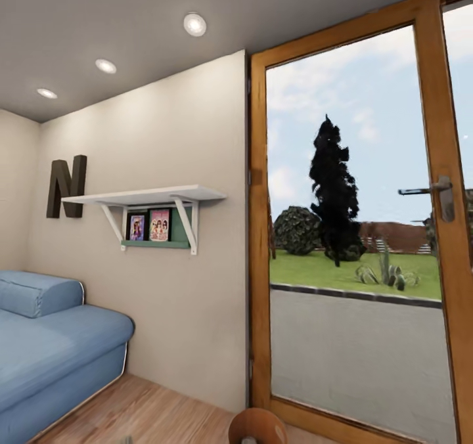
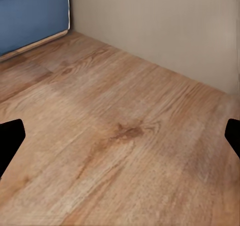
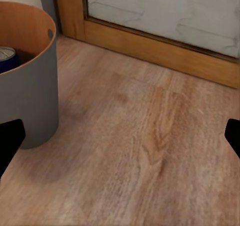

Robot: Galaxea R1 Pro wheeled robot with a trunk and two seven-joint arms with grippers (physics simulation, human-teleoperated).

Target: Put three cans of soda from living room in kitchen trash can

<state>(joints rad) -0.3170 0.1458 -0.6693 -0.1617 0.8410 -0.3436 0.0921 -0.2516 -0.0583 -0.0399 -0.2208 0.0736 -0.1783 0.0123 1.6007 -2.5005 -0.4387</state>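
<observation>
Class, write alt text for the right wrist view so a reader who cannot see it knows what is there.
A round bucket with a grey outside and tan-brown inside stands on a wood floor, with a dark blue can partly visible inside it. Behind runs the wooden frame of a glass door, and the open gripper's dark fingertips show at both edges.

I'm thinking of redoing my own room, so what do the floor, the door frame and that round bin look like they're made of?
The floor looks like matte wood plank or laminate, with visible grain and knots. The door frame seems varnished orange-brown wood with a slight sheen, around glass. The bin looks like smooth plastic or painted metal, grey outside, tan-brown inside; hard to tell which.
</observation>
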